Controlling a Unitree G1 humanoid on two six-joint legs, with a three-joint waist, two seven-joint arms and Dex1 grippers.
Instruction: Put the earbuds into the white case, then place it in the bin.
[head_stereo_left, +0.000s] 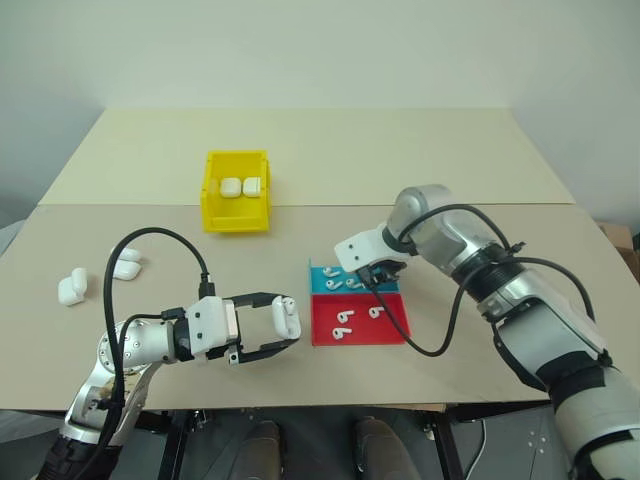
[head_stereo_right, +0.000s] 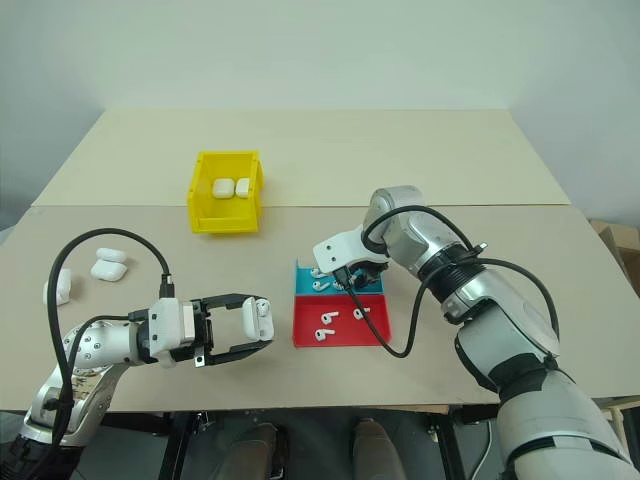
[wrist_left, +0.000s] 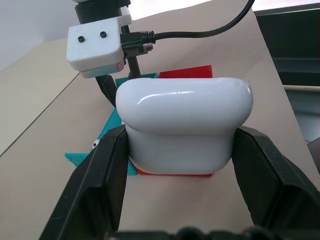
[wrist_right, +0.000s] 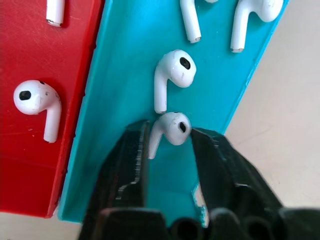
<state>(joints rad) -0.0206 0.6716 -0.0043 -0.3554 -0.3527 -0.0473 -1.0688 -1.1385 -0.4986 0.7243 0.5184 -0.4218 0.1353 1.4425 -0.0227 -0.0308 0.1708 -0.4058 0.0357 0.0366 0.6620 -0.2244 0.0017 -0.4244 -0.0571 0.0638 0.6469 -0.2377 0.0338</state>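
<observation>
Left claw (head_stereo_left: 281, 327) pinching a white case (head_stereo_left: 286, 318); right claw (wrist_right: 170, 142) over the teal tray (wrist_right: 125, 125).
Right claw's fingers flank one earbud (wrist_right: 170, 129), apparently touching it; contact unclear, fingertips hidden in head views.

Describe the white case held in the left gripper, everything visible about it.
The white case is glossy, smooth plastic by its look, rounded-rectangular, with a seam between lid and body; the lid looks open. The left gripper clamps it by two opposite sides between black fingers, above the table, near the red tray.
</observation>
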